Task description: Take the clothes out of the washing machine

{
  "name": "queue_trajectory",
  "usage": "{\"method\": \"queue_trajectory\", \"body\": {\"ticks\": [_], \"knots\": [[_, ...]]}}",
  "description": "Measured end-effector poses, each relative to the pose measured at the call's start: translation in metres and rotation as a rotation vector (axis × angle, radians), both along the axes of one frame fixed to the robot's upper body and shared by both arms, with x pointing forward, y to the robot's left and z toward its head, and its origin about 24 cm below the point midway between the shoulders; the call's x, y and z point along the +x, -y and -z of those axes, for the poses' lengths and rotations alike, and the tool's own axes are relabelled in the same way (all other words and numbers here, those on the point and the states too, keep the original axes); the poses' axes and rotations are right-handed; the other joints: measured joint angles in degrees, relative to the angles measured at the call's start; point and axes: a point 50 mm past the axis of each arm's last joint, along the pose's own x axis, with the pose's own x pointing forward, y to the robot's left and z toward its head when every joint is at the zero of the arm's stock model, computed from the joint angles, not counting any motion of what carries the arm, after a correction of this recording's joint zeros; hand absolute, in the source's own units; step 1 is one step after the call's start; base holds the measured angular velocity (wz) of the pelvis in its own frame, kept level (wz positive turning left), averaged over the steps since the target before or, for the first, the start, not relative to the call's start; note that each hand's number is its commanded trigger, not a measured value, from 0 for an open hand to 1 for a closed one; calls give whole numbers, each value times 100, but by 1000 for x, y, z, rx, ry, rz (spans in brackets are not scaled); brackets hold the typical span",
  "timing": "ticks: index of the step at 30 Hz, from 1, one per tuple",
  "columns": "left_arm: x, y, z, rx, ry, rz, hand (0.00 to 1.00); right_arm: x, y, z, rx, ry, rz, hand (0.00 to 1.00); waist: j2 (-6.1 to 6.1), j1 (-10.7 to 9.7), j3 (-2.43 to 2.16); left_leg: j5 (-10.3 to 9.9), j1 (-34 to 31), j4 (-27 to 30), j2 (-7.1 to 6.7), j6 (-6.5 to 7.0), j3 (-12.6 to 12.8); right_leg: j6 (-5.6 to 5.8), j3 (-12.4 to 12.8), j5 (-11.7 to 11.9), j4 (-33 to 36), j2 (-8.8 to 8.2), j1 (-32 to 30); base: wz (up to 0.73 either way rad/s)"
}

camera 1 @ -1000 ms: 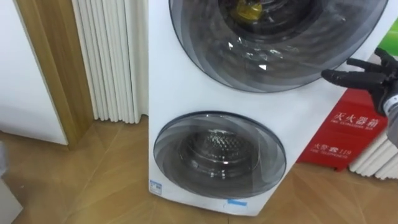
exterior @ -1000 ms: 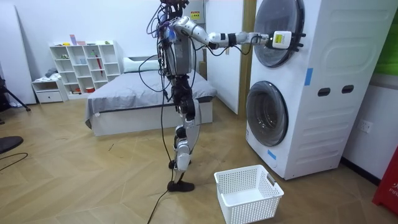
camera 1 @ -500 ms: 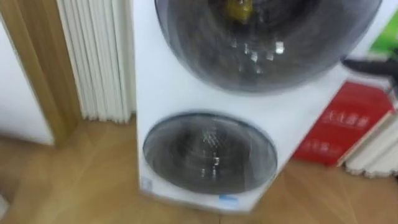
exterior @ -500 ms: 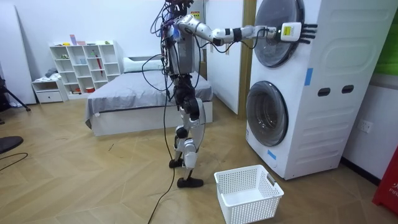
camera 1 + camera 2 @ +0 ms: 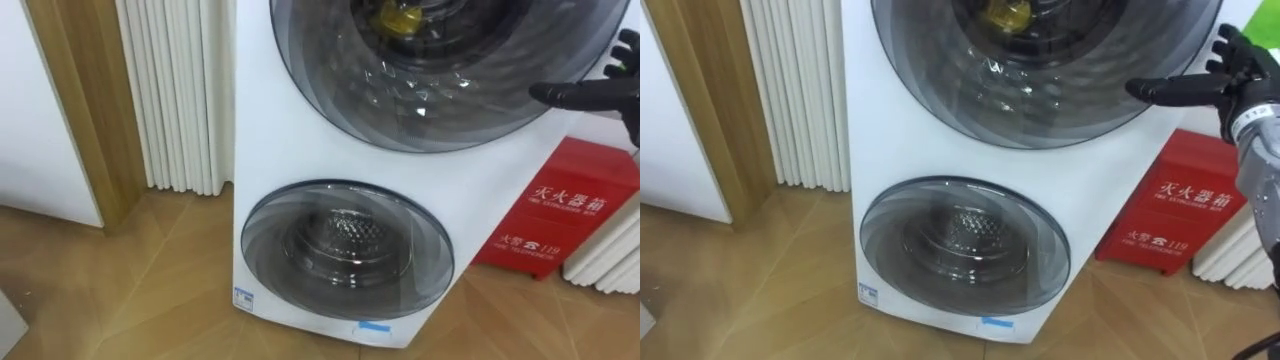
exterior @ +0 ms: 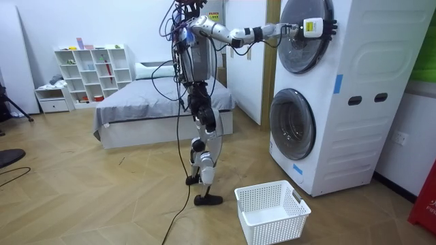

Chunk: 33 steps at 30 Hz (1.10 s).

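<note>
Two white washing machines stand stacked in front of me. The upper machine's round dark glass door (image 5: 430, 70) is closed, and a yellow cloth (image 5: 400, 15) shows behind it at the top. My right hand (image 5: 590, 92) is open, its straight dark fingers against the right rim of that door; it also appears in the right eye view (image 5: 1200, 85) and in the room view (image 6: 315, 27). The lower machine's door (image 5: 347, 250) is closed too, with a bare metal drum behind the glass.
A white laundry basket (image 6: 271, 211) sits on the wood floor in front of the machines. A red box (image 5: 555, 215) stands right of the lower machine and a white pleated curtain (image 5: 175, 90) left of it. A bed (image 6: 157, 109) lies behind me.
I have stepped a little closer to the machines. My right hand has risen slightly along the upper door's right rim. Both doors stay closed.
</note>
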Motion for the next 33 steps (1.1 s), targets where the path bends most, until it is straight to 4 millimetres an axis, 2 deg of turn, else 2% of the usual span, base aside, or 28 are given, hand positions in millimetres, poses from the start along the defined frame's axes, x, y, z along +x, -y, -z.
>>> {"method": "queue_trajectory", "body": {"ticks": [8,13,16,21,24,33], "knots": [[-7,1,1,-4,-15,4,0,3,-16,-28,-105,90,-66,0,-25,-100,-33,3,-84,111,-31,5,-28,-21,-20,-55,11,-28,-25,3],[-3,2,1,-5,-3,17,0,4,-18,-32,-109,103,-70,0,-16,-113,-28,3,-1,107,-27,5,-16,-12,-8,-59,102,-43,-6,-1],[3,4,1,-9,5,38,0,4,-22,-37,-116,120,-82,0,17,-120,-5,2,-22,105,-27,7,-8,-12,4,-59,102,-42,-14,-1],[4,3,1,-6,-3,37,0,3,-34,-52,-145,184,-118,0,83,-119,-14,1,-11,72,-23,8,19,-14,44,-59,107,-30,-24,-3],[4,2,1,-3,-9,34,0,4,-38,-51,-163,179,-117,0,83,-19,-21,0,34,59,-18,8,93,-14,153,-59,134,-21,-42,-17],[7,4,2,-3,-17,48,0,5,-45,-50,-207,166,-117,0,62,31,-36,2,43,42,-11,10,136,-22,277,-64,201,-4,-125,-7]]}}
